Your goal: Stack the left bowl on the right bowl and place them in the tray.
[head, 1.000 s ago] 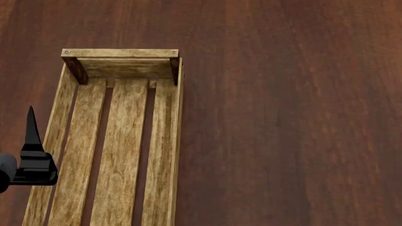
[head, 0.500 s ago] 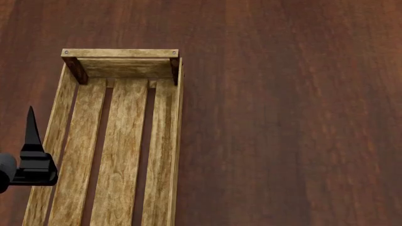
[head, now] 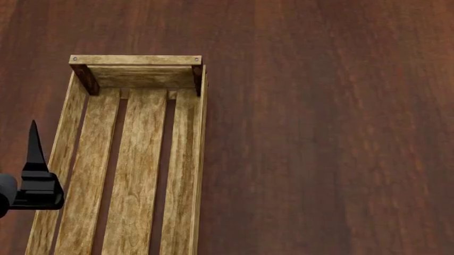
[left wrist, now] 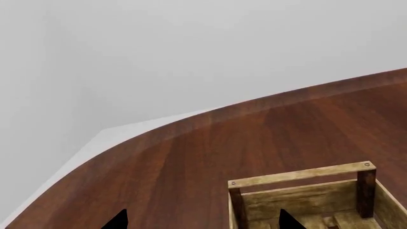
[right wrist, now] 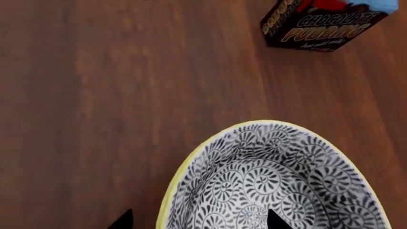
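Right end effector straddles bowl rim, fingertips apart.

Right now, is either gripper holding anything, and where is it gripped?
Left gripper: nothing between its fingertips, beside the tray. Right gripper: fingertips straddle the bowl rim, but contact cannot be told.

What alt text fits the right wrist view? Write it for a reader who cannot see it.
A bowl with a yellow rim and black-and-white swirl pattern inside sits on the dark wooden table, right below the camera. A chocolate pudding box lies farther off, apart from it. Two dark tips of the right end effector show at the edge.
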Motion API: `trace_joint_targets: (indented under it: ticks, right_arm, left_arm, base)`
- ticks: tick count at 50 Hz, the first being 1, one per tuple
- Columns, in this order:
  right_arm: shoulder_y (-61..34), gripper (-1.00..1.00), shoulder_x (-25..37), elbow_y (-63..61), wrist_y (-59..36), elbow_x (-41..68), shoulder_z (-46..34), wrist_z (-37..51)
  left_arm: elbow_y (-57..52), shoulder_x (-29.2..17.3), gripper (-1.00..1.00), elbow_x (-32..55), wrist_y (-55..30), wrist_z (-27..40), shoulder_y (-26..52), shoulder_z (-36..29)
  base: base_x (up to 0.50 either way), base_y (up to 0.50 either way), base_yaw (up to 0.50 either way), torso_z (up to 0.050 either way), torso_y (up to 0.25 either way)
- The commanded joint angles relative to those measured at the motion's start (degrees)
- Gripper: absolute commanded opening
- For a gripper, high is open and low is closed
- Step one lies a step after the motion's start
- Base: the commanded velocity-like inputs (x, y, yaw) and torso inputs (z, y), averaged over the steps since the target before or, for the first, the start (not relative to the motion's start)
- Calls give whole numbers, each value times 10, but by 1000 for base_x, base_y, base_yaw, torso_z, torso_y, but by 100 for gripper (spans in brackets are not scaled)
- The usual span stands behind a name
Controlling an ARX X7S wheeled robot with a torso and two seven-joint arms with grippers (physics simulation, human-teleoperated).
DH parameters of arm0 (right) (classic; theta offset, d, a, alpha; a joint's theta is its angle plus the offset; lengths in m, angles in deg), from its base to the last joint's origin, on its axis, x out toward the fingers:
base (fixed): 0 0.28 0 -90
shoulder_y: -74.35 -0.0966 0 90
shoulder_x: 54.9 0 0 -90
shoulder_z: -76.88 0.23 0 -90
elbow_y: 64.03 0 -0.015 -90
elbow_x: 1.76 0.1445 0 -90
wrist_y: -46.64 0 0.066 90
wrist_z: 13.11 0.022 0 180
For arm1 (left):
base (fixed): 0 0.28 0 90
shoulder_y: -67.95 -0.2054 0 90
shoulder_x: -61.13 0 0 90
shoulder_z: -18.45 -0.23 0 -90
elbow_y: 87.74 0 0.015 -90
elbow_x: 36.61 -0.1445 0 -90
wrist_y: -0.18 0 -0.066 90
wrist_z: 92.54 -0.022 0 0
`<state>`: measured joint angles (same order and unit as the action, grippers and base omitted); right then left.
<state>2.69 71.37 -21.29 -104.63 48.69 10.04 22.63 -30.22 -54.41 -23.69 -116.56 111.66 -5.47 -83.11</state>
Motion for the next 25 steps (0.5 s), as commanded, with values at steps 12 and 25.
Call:
trace_joint_targets:
  ticks: [12,25]
  right_arm:
    - [-42,100,-6,47,26,-21,-52,-18]
    - [-39,100,-19,84,58,-40,-69,-36]
  left_arm:
    - [6,-1,100,1,6,2,0,-1]
    - [9,-1,100,-1,9,3,0,-4]
  base:
    - [0,0,0,0,0]
    - [0,0,0,0,0]
